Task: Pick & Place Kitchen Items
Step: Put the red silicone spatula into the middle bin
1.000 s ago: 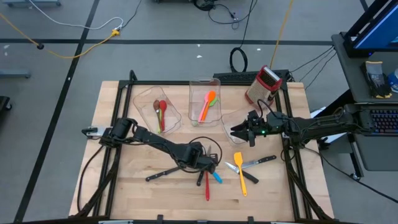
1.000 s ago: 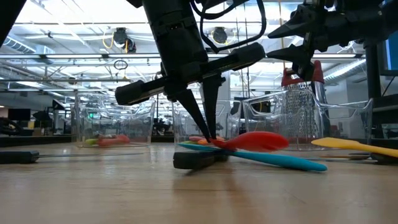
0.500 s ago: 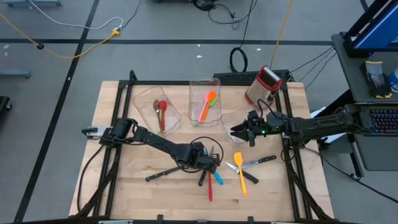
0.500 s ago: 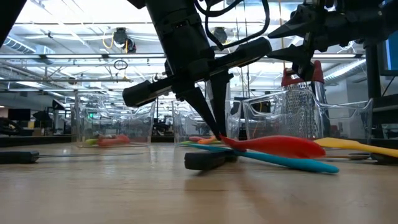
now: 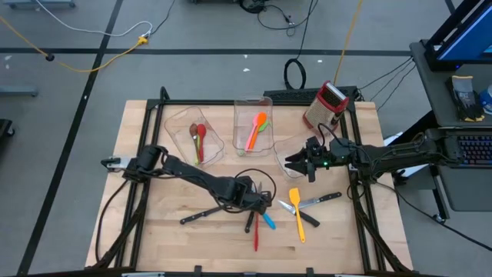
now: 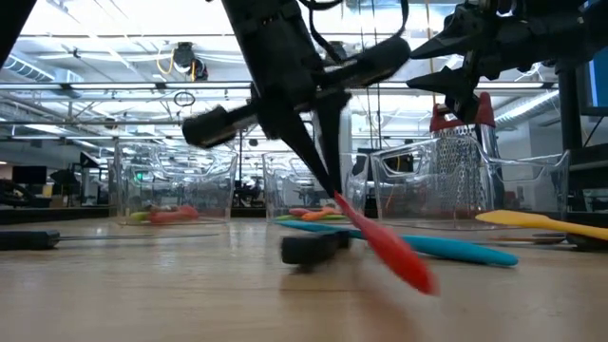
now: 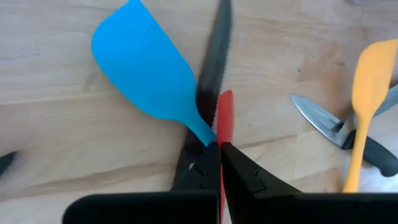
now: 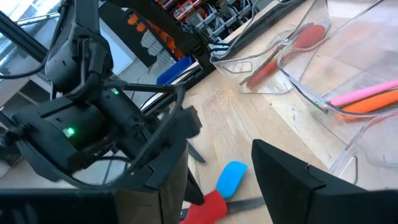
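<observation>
The bench (image 5: 169,231) was pale wood in a black metal frame, standing on a grey floor (image 5: 192,69) marked with dark lines. Yellow and black cables (image 5: 115,46) trailed across that floor. A side desk with a keyboard (image 5: 470,150) stood to one side. Beyond the bench, ceiling lights (image 6: 85,47) shone over rows of distant shelving and workstations.

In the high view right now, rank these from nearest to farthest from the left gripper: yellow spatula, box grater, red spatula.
1. Red spatula: clamped in the left gripper, table's middle.
2. Yellow spatula: to its right, flat on the table.
3. Box grater: far right corner.
</observation>
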